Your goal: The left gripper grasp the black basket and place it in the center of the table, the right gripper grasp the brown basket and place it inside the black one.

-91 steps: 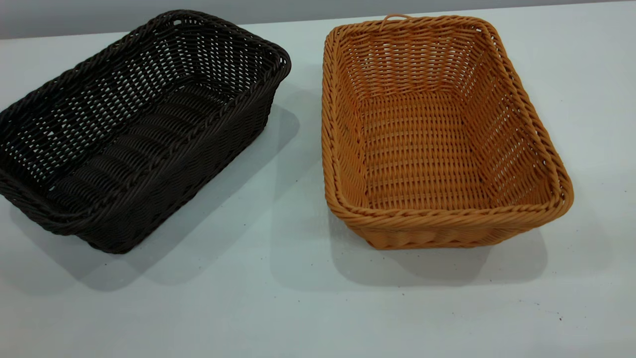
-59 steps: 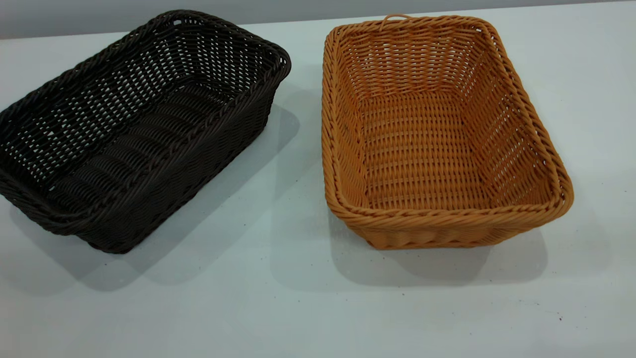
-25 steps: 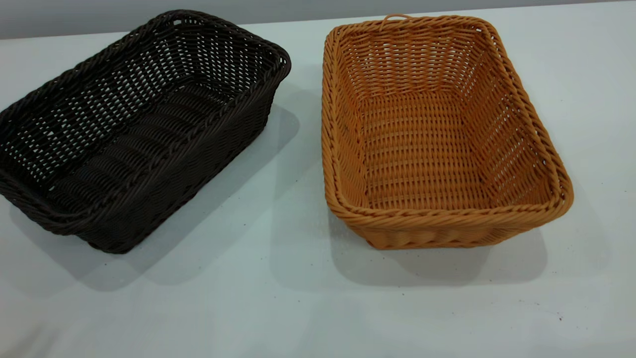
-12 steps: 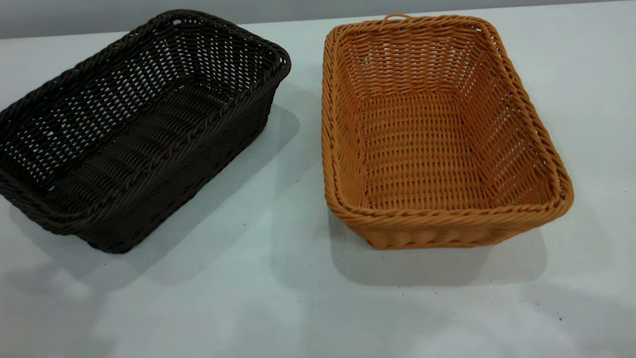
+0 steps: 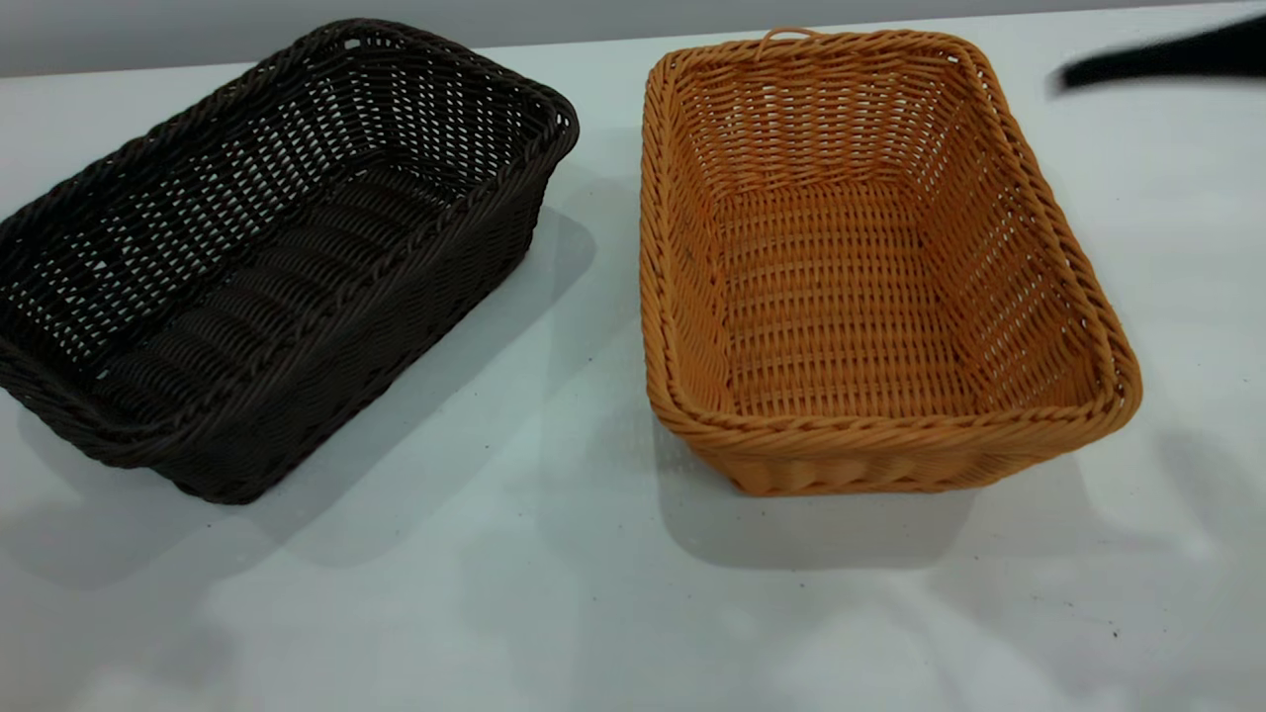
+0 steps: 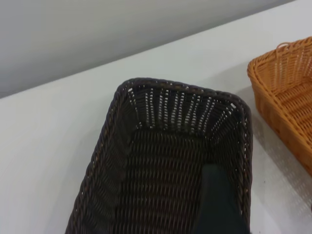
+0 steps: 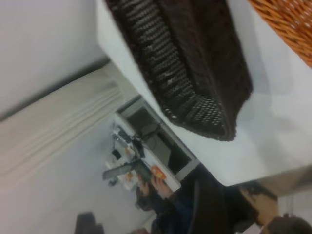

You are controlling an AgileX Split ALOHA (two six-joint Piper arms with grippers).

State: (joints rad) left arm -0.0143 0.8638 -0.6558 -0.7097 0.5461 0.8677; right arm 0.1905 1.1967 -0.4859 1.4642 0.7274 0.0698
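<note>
The black basket stands at the left of the table, turned at an angle. The brown basket sits to its right, apart from it, with its small loop at the far short end. In the left wrist view my left gripper hangs open over the black basket. One dark finger is over the basket's inside, beside a long wall. My right gripper shows only as a blurred black shape at the far right, above the table and beyond the brown basket's far corner.
Soft shadows lie across the table's front strip. The right wrist view shows the table's edge past the black basket. Beyond it are a person and a low shelf with small items.
A blurred black arm has come into the exterior view at the far right. Shadows have spread over the table's front and right. Neither basket has moved.
</note>
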